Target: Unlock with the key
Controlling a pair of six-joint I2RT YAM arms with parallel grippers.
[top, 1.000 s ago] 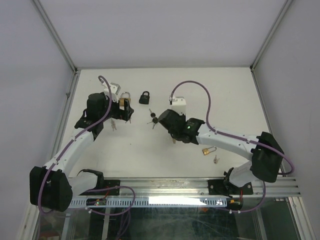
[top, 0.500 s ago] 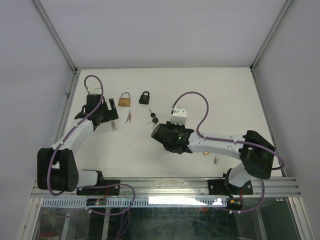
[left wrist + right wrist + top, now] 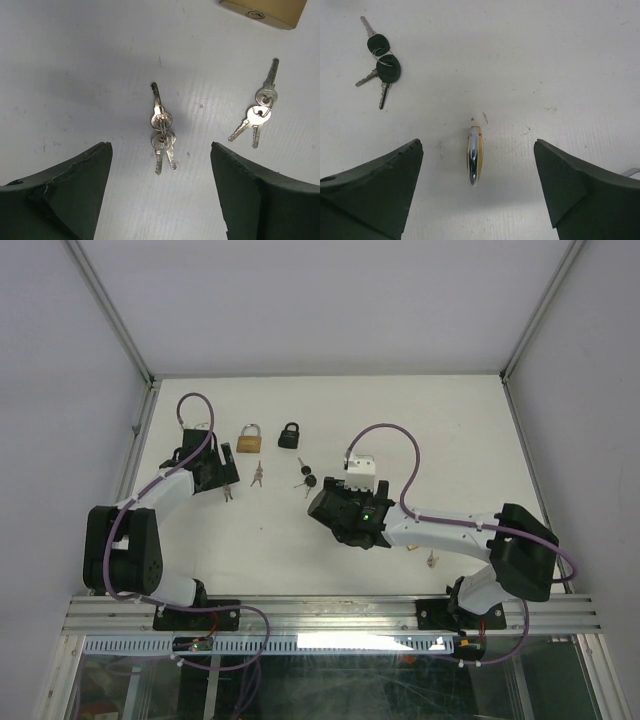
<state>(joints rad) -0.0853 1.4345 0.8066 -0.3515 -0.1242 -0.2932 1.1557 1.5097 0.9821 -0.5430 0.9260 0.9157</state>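
Found the left gripper spread wide and pinching nothing, hovering over the white table. Saw its dark fingers flanking a ring of silver keys lying flat on the table, apart from both pads. Spotted a second silver key ring further out and to the right in that wrist view. Caught the corner of a large brass padlock beyond it, at the top edge.

Found the right gripper likewise spread wide and holding nothing. Saw a small brass lock with a chrome shackle, seen edge-on, resting on the table midway between the right fingers and touching neither. Noted a pair of black-headed keys lying further out, towards the upper left of that wrist view.

From above, placed the large brass padlock beside a black padlock towards the far side of the table, with both silver rings near the brass one and the black-headed keys near the black one. Made out one more small key by the right arm's forearm
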